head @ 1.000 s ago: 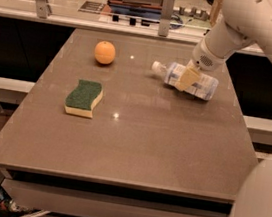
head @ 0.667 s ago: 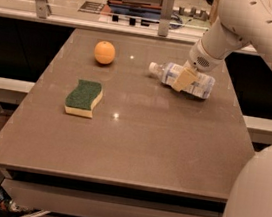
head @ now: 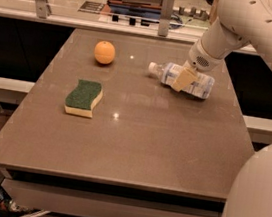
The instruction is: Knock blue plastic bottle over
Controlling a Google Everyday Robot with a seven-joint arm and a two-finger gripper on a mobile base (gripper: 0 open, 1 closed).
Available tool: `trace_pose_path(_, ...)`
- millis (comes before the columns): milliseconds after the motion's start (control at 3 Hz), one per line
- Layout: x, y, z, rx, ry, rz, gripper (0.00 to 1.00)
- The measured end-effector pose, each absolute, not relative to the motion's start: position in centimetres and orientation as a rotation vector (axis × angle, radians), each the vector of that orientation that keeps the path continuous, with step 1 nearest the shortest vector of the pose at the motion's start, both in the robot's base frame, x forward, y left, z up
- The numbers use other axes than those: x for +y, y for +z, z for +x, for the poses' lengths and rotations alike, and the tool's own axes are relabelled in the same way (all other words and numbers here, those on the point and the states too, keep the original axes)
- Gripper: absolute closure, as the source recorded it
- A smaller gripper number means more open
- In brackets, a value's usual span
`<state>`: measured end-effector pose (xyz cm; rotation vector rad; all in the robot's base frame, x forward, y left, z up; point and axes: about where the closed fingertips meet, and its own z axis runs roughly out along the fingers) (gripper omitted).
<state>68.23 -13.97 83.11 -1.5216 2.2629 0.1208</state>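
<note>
The blue plastic bottle (head: 194, 83) lies on its side on the brown table (head: 131, 140), at the back right, its white cap pointing left toward the orange ball (head: 104, 52). My gripper (head: 183, 80) hangs from the white arm that comes in from the upper right. Its tan finger sits right over the middle of the bottle, in front of it from this view. I cannot tell whether it touches the bottle.
A green and yellow sponge (head: 83, 97) lies on the left half of the table. A glass rail with metal posts (head: 166, 6) runs behind the table's far edge. The robot's white body (head: 256, 203) fills the lower right corner.
The arm and gripper have barely moved. The bottle stays lying on its side in about the same place.
</note>
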Motion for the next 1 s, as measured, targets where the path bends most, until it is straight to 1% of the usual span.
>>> trace_pose_path(667,-13.85,83.09,68.23,2.264,0.124,-1.525,0.13)
trace_pose_path(1000,-13.73,82.88,68.23,2.266,0.127,-1.529,0.00)
